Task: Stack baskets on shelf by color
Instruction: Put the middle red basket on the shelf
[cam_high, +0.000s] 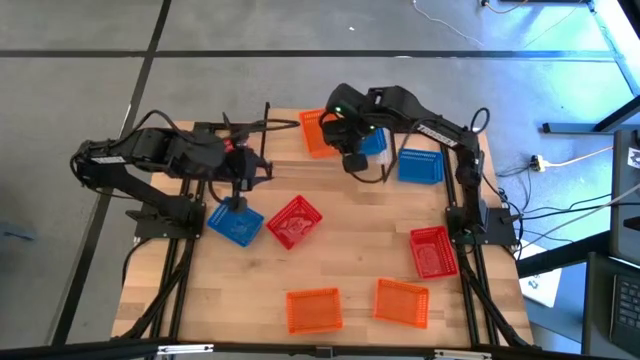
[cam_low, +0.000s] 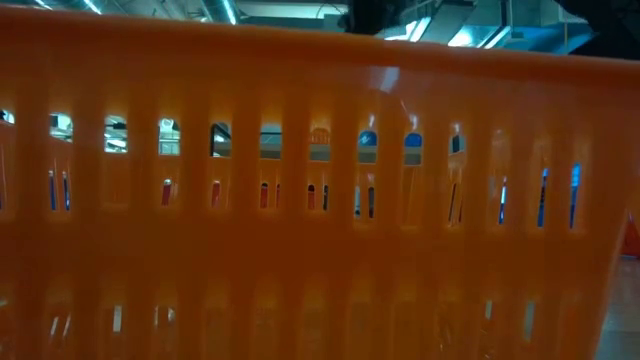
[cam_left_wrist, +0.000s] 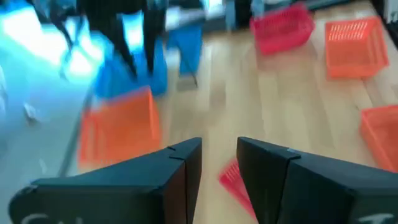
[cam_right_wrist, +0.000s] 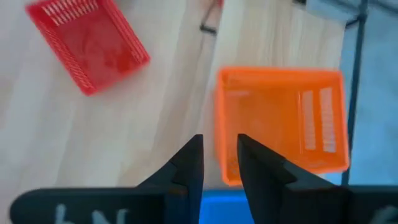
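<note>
The shelf (cam_high: 285, 160) runs along the table's far edge. On it stand an orange basket (cam_high: 316, 132) (cam_right_wrist: 280, 124) and a blue basket (cam_high: 376, 142), with another blue basket (cam_high: 420, 165) at its right end. My right gripper (cam_high: 352, 158) (cam_right_wrist: 220, 146) hangs over the gap between the orange basket and the first blue one, part open and empty. My left gripper (cam_high: 240, 195) (cam_left_wrist: 219, 152) hovers open above the table, by a blue basket (cam_high: 236, 224) and a red basket (cam_high: 294, 221) (cam_left_wrist: 233, 180) that lie on the tabletop.
A second red basket (cam_high: 433, 251) lies near the right edge. Two orange baskets (cam_high: 314, 309) (cam_high: 402, 302) sit near the near edge, and the wall of one (cam_low: 320, 200) fills the low view. There is bare wood mid-table. Both arm bases stand at the table's sides.
</note>
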